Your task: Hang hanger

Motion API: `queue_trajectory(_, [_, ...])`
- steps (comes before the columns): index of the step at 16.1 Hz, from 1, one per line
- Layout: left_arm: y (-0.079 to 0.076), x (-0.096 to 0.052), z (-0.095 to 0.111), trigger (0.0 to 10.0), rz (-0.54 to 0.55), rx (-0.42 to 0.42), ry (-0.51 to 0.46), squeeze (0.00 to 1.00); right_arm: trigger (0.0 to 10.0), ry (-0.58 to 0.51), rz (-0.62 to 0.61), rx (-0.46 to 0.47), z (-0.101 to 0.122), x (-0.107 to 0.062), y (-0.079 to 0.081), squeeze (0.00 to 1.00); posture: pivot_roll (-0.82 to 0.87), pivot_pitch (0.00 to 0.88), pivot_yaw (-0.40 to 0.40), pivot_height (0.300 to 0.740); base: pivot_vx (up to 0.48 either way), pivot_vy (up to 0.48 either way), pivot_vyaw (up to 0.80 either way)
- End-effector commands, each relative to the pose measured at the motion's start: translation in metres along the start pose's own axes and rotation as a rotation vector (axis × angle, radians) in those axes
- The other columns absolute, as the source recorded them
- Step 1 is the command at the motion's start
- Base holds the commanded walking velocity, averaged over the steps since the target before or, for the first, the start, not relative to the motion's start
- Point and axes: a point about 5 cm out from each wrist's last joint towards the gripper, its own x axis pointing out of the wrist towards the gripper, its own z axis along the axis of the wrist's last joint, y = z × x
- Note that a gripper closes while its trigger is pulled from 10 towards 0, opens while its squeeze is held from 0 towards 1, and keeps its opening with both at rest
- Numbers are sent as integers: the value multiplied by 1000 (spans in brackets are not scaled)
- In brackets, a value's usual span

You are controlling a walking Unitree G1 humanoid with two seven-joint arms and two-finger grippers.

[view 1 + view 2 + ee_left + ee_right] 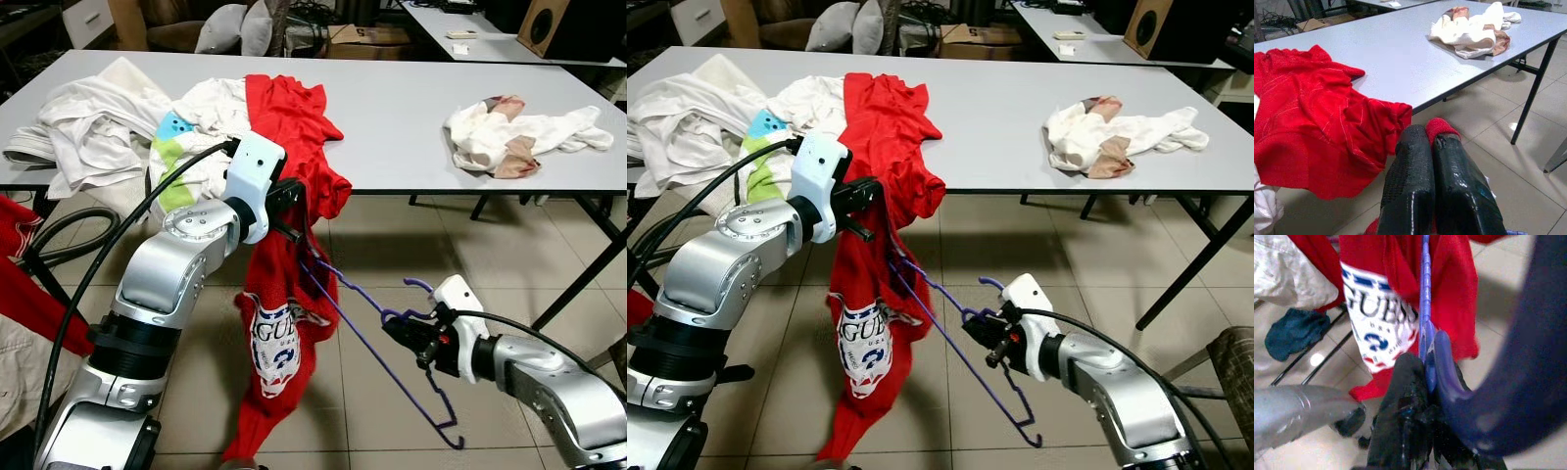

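The left arm rises bent from the lower left, its silver forearm angled up toward the table (411,127) edge, and the left tool (294,211) sits just below that edge with its two black fingers (1422,186) pressed together, pinching red shirt (284,323) cloth. The right arm reaches in from the lower right, well below the table edge, forearm lying nearly level. The right tool (416,338) points toward the left arm with its fingers clamped on the purple hanger (392,367) near the hook.
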Motion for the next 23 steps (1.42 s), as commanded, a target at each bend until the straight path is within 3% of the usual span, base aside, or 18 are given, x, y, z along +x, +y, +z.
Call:
queue_trajectory(1, [1, -2, 18, 10000, 11, 27, -56, 0, 10000, 39, -6, 24, -5, -1, -2, 0, 18, 0, -32, 740, 0, 0, 0])
queue_trajectory(3, [1, -3, 19, 10000, 8, 30, -61, 0, 10000, 36, -55, 104, -10, -2, -7, 0, 17, 0, -43, 740, 0, 0, 0])
queue_trajectory(5, [-1, -5, 20, 10000, 4, 36, -65, 0, 10000, -24, -149, 283, -13, -5, -19, 0, 13, 0, -50, 740, 0, 0, 0])
queue_trajectory(8, [-6, -7, 20, 10000, -39, 52, -60, 0, 10000, -126, -189, 414, -12, -4, -29, 0, 10, 0, -50, 740, 0, 0, 0])
queue_trajectory(9, [-10, -8, 17, 10000, -78, 83, -50, 0, 10000, -234, -190, 549, -6, -4, -38, 0, 6, 0, -51, 740, 0, 0, 0])
queue_trajectory(11, [-20, -11, 19, 10000, -156, 136, -75, 0, 10000, -259, -146, 625, -8, -3, -40, 0, 7, 0, -51, 740, 0, 0, 0])
queue_trajectory(13, [-21, -9, 21, 10000, -149, 146, -85, 0, 10000, -178, -57, 489, -11, -2, -29, 0, 12, 0, -55, 740, 0, 0, 0])
queue_trajectory(14, [-20, -8, 23, 10000, -141, 167, -97, 0, 10000, -144, 7, 351, -7, -4, -22, 0, 13, 0, -55, 740, 0, 0, 0])
queue_trajectory(16, [-18, -8, 25, 10000, -140, 177, -103, 0, 10000, -169, -16, 333, 2, -9, -28, 0, 12, 0, -55, 740, 0, 0, 0])
queue_trajectory(19, [-21, -12, 29, 10000, -197, 211, -116, 0, 10000, -136, -12, 189, 14, -16, -34, 0, 6, 0, -53, 740, 0, 0, 0])
queue_trajectory(23, [-30, -9, 26, 10000, -248, 230, -90, 0, 10000, -142, 67, 150, 26, -9, -25, 0, 9, 0, -59, 740, 0, 0, 0])
